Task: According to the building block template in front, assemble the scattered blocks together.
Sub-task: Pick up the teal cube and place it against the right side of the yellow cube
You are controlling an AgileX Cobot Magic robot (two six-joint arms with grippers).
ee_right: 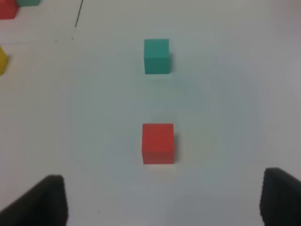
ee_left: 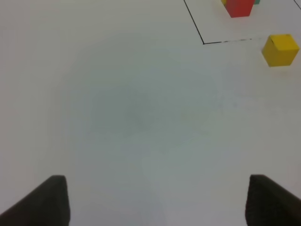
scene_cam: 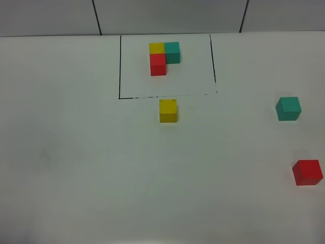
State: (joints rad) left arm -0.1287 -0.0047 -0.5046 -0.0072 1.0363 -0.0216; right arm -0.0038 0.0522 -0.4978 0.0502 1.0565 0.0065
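The template, a joined yellow, teal-green and red cluster, sits inside a thin black drawn rectangle at the far middle. A loose yellow cube lies just in front of the rectangle. A loose teal-green cube and a loose red cube lie at the right. My left gripper is open and empty over bare table, the yellow cube far ahead of it. My right gripper is open and empty, with the red cube just ahead and the teal-green cube beyond. Neither gripper shows in the exterior view.
The white table ends at a grey panelled wall behind the template. In the left wrist view the rectangle's corner and the template's red cube show far ahead.
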